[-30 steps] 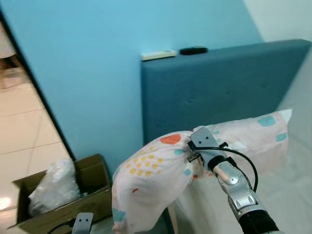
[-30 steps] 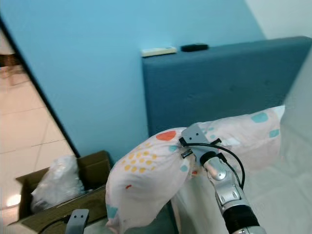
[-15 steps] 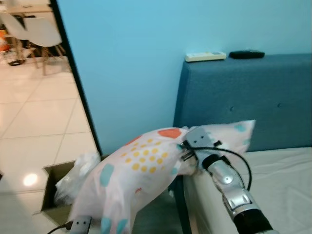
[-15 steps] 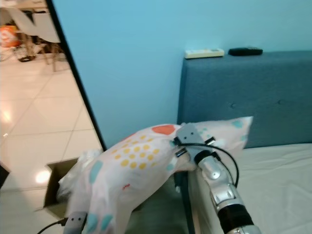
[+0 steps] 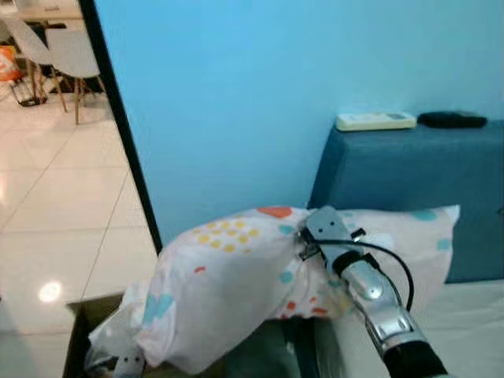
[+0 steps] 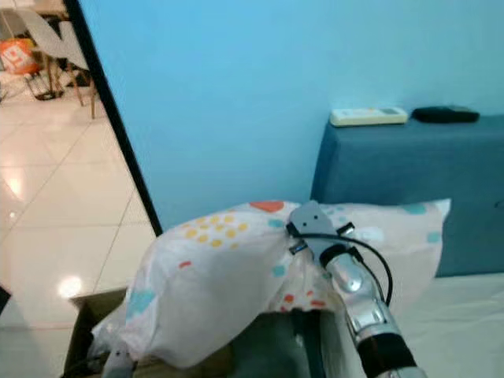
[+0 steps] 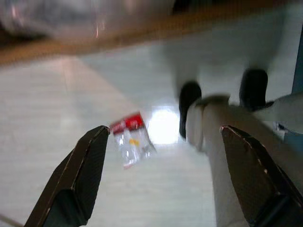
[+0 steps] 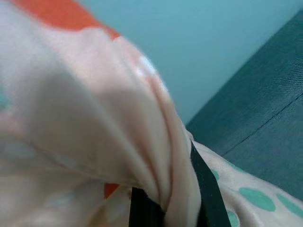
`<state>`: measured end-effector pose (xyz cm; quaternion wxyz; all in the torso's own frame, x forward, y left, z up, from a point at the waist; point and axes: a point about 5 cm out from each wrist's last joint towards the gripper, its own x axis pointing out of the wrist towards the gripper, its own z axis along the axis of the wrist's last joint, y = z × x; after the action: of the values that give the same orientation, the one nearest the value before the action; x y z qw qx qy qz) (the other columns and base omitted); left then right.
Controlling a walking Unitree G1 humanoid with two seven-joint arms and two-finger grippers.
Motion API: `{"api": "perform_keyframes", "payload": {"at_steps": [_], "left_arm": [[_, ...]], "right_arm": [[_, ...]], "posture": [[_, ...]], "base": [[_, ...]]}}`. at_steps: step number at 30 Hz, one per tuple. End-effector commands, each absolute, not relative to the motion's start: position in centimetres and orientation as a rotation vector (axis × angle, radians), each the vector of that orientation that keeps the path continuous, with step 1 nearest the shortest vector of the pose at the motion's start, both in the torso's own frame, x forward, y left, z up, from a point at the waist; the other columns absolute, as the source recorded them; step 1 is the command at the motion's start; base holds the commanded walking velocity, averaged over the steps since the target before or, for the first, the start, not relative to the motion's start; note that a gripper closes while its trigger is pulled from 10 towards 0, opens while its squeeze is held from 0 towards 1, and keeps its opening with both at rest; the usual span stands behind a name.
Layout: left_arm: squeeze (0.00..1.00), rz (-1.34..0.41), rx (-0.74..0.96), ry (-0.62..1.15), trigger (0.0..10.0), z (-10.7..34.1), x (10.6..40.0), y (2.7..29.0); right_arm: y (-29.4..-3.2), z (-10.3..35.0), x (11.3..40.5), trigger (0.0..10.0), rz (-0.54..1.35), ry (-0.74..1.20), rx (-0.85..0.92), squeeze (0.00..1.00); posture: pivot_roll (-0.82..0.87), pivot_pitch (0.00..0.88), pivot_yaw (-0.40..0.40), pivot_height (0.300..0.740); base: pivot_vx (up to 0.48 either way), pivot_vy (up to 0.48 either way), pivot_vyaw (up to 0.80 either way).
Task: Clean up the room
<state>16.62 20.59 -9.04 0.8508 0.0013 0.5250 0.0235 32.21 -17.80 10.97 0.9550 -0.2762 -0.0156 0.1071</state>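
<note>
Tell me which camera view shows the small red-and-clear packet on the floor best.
The left wrist view: the packet lies flat on the pale floor, framed between the open left tool. I cannot make it out in the two head views or the right wrist view, where the right tool pinches the pillow.

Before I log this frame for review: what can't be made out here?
- Cardboard box: contents hidden in the eye views by the pillow and frame edge.
- Small packet on the floor: left wrist view too blurred to read.
- Right gripper: fingertips buried in pillow fabric.
- Dark object on the headboard: too small to identify.
</note>
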Motion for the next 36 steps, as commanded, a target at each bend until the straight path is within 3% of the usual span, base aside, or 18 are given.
{"api": "perform_keyframes", "payload": {"at_steps": [1,7,21,36], "left_arm": [[0.0,0.054,0.0,1.116,10.0,-9.2,16.2,20.6],[0.0,0.04,-0.01,1.106,10.0,-9.2,16.3,20.4],[0.0,0.025,-0.023,1.116,10.0,-9.3,16.2,20.1],[0.0,0.042,-0.017,1.113,10.0,-9.3,16.2,20.2]], "right_arm": [[-18.6,13.0,33.0,10.0,0.137,-0.098,-0.558,0.0],[-19.1,13.1,33.1,10.0,0.109,-0.093,-0.565,0.0],[-20.6,13.6,33.1,10.0,0.015,-0.094,-0.582,0.0],[-22.4,15.1,33.4,10.0,-0.056,-0.131,-0.698,0.0]], "posture": [[-0.03,0.0,0.0,0.74],[-0.03,0.0,-0.003,0.74],[-0.03,0.0,-0.001,0.74],[-0.03,0.0,-0.001,0.74]], "base": [[0.33,0.0,0.0],[0.046,0.0,0.0],[0.0,-0.453,0.0],[0.0,0.0,0.0]]}}
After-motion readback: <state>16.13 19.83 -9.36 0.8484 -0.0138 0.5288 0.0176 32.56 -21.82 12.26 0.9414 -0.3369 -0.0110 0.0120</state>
